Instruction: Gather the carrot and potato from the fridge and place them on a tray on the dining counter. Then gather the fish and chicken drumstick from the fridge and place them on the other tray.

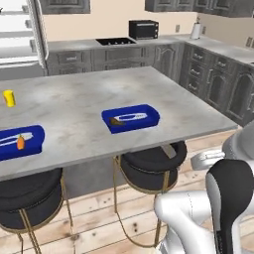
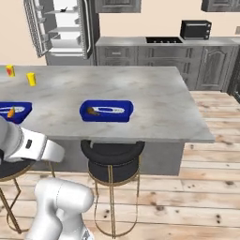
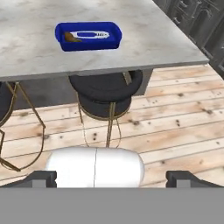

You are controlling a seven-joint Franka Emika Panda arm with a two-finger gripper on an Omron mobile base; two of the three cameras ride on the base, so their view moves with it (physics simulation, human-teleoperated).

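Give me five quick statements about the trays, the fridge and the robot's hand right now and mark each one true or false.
1. Two blue trays sit on the dining counter. True: the right tray and the left tray.
2. The carrot lies in the left tray. True.
3. The right tray is empty. False: it holds a pale fish and a brown drumstick.
4. The fridge is closed. False: its door stands open, shelves showing.
5. The hand is clamped on a vegetable. False: its fingertips stand wide apart, nothing between them, pointing down at the stool and floor.
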